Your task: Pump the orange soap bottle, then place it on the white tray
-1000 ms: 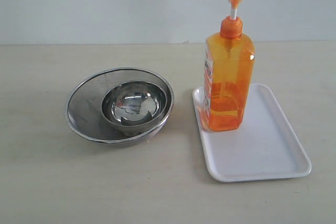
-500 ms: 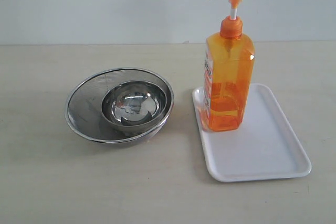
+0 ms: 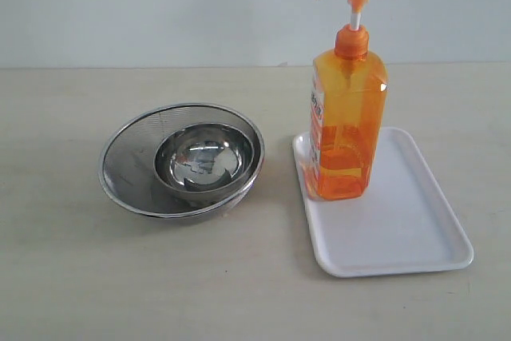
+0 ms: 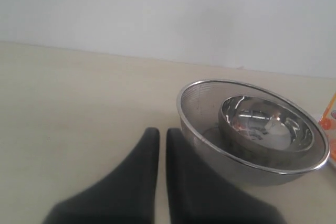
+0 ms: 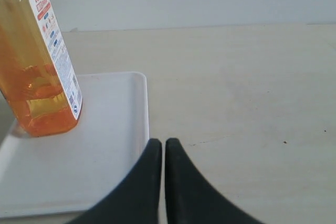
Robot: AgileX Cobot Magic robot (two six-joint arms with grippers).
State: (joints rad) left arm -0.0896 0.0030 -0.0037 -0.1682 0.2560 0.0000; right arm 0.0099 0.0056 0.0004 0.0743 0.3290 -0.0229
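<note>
**Bottle upright on the tray, both hands clenched**

Bottle first, and we see the orange soap bottle point(image 3: 347, 117) standing upright on the white tray point(image 3: 399, 229), set in the tray's far corner on the side nearest the bowls. Its pump head sits raised on the white stem, with the spout pointing toward the bowls' side. Orange liquid fills only the lower part of the bottle, and the label faces the bowls.

Over to the left of the tray, we have 2 steel bowls on the desk point(image 3: 239, 293): a wide mesh-walled bowl point(image 3: 132, 165) with a smaller polished bowl point(image 3: 206, 161) nested inside it. The pair sits near the tray but apart from it.

Now the left hand point(image 4: 158, 135). Its 2 dark fingers are pressed close with just a thin slit between them, clenched, and the tips sit over bare desk just beside the mesh bowl's rim.

The right hand point(image 5: 158, 142) is clenched as well. Its tips are over the desk just beside the tray's edge, well apart from the bottle. Neither hand touches the desk.
</note>
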